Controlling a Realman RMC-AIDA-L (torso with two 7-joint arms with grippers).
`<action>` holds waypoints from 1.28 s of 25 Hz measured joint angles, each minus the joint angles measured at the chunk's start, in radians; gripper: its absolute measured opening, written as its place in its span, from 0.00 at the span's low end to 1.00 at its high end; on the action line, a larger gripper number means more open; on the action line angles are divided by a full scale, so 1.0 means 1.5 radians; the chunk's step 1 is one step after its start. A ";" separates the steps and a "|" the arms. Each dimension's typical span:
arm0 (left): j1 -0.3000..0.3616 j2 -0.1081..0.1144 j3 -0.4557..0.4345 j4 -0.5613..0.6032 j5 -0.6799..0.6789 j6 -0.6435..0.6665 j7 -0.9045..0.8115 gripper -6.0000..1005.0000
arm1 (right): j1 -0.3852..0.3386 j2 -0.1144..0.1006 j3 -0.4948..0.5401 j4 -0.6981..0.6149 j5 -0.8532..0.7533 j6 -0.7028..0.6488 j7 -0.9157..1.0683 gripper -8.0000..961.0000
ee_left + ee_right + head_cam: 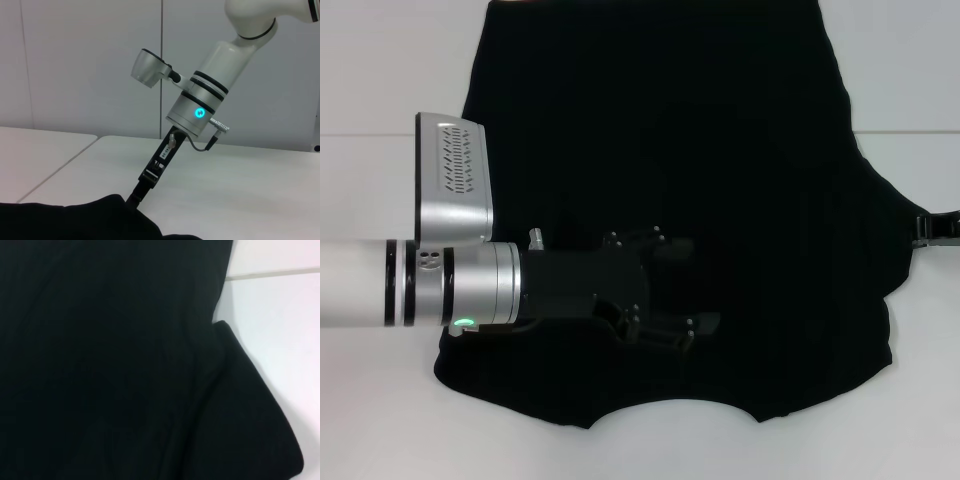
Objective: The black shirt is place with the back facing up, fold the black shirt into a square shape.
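1. Shirt [670, 130]: black, soft, spread flat on the white table [380, 60]. It fills the centre of the head view. The curved neckline sits at 6 o'clock, nearest the robot, and the body runs off towards 12 o'clock, past the frame edge. Long axis: 6 to 12.

2. Orientation: collar end points towards the robot, hem end away. The 3 o'clock side bulges outward into a sleeve; the 9 o'clock side looks narrower, perhaps already laid inward, though black on black hides any fold line.

3. Left gripper [705, 285]: enters from 9 o'clock and hovers over the collar half of the shirt, fingers pointing to 3 o'clock. The two fingers stand apart with a gap between them. Nothing visibly held; contact with the cloth cannot be judged.

4. Right gripper [932, 230]: at the 3 o'clock edge of the head view, just beside the sleeve edge. The left wrist view shows its tip [142, 187] low at the cloth margin. Fingers partly open and closing; any hold: cannot tell.

5. Key relation: the unfolded sleeve lies at 3 o'clock from the left gripper, across the shirt's long axis. The right gripper is far nearer to it, so the next move of the sleeve probably falls to the right arm.
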 joint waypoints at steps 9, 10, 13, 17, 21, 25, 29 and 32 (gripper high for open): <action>0.002 0.000 0.000 -0.001 -0.003 0.000 0.000 0.94 | -0.012 0.000 0.011 -0.004 0.004 0.014 -0.018 0.03; 0.002 0.000 0.000 -0.001 -0.004 0.000 0.000 0.94 | -0.014 0.000 0.012 -0.006 0.004 0.014 -0.018 0.02; 0.002 0.000 0.000 -0.002 -0.005 0.000 0.000 0.94 | -0.020 -0.004 0.024 -0.011 0.005 0.015 -0.024 0.01; 0.004 -0.001 0.000 -0.003 -0.006 0.005 0.000 0.94 | -0.030 -0.009 0.056 -0.016 0.005 0.016 -0.045 0.01; 0.006 -0.001 -0.002 -0.004 -0.007 0.009 -0.008 0.94 | -0.040 -0.014 0.079 -0.017 0.005 0.018 -0.061 0.01; 0.007 -0.001 -0.002 -0.004 -0.007 0.013 -0.018 0.94 | -0.054 -0.016 0.095 -0.022 0.005 0.022 -0.069 0.01; 0.009 -0.002 -0.002 -0.003 -0.009 0.021 -0.018 0.94 | -0.065 -0.016 0.112 -0.030 0.005 0.023 -0.075 0.01; 0.009 -0.002 -0.003 -0.003 -0.009 0.025 -0.018 0.94 | -0.072 -0.016 0.121 -0.036 0.006 0.019 -0.078 0.01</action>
